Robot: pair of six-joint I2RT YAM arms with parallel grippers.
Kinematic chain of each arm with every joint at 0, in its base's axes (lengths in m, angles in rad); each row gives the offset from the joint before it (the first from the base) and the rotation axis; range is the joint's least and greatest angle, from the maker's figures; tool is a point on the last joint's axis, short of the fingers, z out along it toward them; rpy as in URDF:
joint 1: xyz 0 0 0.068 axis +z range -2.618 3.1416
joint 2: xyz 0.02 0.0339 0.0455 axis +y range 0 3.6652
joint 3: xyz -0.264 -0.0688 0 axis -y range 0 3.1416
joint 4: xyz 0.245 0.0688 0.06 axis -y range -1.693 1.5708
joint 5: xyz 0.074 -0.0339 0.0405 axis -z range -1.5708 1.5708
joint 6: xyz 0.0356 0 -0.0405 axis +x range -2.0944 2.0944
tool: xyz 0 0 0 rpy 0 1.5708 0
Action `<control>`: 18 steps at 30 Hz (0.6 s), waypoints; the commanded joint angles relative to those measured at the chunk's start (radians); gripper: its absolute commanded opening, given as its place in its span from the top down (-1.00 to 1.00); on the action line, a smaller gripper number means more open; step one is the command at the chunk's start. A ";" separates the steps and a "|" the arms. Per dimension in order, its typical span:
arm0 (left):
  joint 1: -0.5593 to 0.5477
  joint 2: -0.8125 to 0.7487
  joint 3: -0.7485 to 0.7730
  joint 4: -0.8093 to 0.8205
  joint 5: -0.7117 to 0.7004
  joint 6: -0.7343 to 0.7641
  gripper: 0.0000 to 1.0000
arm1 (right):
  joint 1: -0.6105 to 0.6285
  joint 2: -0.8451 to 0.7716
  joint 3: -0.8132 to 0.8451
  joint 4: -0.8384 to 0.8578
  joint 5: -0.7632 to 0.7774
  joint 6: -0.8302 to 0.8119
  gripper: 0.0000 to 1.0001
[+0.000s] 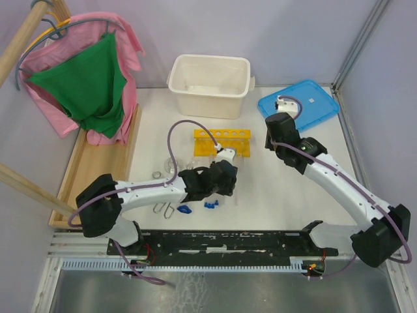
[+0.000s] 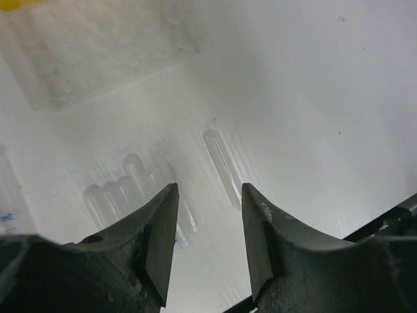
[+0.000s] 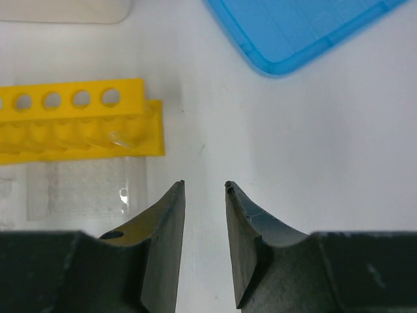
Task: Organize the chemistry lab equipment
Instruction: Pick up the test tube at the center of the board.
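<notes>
The left gripper (image 2: 208,189), over clear tubes (image 2: 221,166), and the right gripper (image 3: 204,184), near the yellow rack (image 3: 65,134), are hanging parted and empty; white label (image 1: 311,100) on blue lid (image 1: 322,112) illegible.

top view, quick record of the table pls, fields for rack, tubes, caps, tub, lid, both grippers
rack: yellow rack, on the table in front of the tub
tubes: clear tubes, lying loose on the table under the left gripper
caps: blue caps, loose near the front edge
tub: white tub, at the back
lid: blue lid, flat, back right
left gripper: open, empty
right gripper: open, empty, beside the rack
</notes>
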 commanded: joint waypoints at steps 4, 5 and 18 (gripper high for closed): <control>-0.055 0.129 0.062 -0.015 -0.004 -0.143 0.01 | -0.013 -0.132 -0.090 -0.155 0.111 0.098 0.22; -0.060 0.141 0.069 -0.020 -0.005 -0.145 0.01 | -0.014 -0.145 -0.097 -0.154 0.104 0.099 0.22; -0.176 0.289 0.216 -0.129 -0.061 -0.176 0.02 | -0.017 -0.186 -0.155 -0.135 0.067 0.098 0.22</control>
